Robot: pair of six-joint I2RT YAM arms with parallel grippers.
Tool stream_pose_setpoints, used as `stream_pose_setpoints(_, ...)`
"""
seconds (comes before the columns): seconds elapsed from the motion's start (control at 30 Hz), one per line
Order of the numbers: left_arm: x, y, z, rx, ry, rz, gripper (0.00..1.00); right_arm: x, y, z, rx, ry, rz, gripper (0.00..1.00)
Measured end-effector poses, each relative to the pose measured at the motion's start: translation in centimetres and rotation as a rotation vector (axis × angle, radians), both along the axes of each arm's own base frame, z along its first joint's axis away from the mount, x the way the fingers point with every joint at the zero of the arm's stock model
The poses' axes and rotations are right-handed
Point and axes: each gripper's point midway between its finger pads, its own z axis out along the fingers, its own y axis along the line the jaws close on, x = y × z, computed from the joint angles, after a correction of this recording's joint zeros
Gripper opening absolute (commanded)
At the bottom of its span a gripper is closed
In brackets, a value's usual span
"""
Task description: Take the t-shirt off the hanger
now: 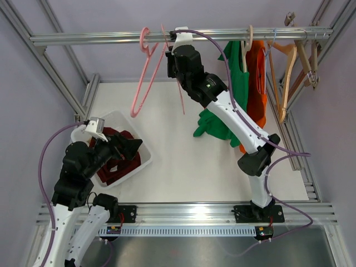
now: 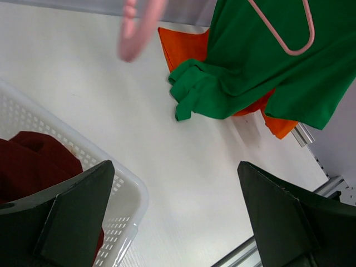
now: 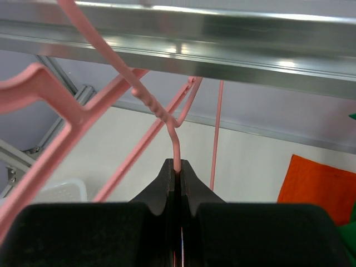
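Observation:
My right gripper (image 1: 169, 55) is up at the rail (image 1: 100, 38), shut on a bare thin pink wire hanger (image 3: 177, 147) just below its twisted neck. A thicker bare pink hanger (image 1: 142, 72) hangs to its left. A green t-shirt (image 1: 236, 72) hangs from the rail behind my right arm, its lower part bunched on the table (image 1: 214, 125). My left gripper (image 1: 132, 150) is open and empty over the right rim of a white basket (image 1: 146, 158) that holds a dark red t-shirt (image 1: 114, 169). In the left wrist view the open gripper (image 2: 175, 165) faces the green t-shirt (image 2: 250, 72).
An orange garment (image 1: 257, 72) hangs next to the green t-shirt. Bare wooden hangers (image 1: 289, 67) hang at the rail's right end. Aluminium frame posts stand on both sides. The basket rim (image 2: 133, 189) lies under my left finger.

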Motion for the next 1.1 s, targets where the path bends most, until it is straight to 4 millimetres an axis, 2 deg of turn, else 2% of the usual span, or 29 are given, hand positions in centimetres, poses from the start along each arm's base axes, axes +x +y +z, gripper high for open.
stream_pose_setpoints(0.13, -0.3, -0.4, -1.2, 0.007, 0.022, -0.025, 0.99, 0.4, 1.2, -0.9, -0.001, 0.008, 0.008, 0.00)
stream_pose_setpoints(0.3, -0.6, -0.9, -1.1, 0.003, 0.016, -0.053, 0.99, 0.5, 2.2, -2.3, -0.004, 0.030, 0.012, 0.00)
stream_pose_setpoints(0.67, -0.9, -1.1, -0.9, -0.002, 0.011, -0.067, 0.99, 0.3, 2.3, -1.4, 0.025, -0.001, -0.039, 0.00)
stream_pose_setpoints(1.1, -1.8, -1.6, 0.0, -0.031, -0.016, -0.108, 0.99, 0.4, 2.7, -2.4, 0.083, 0.004, -0.044, 0.00)
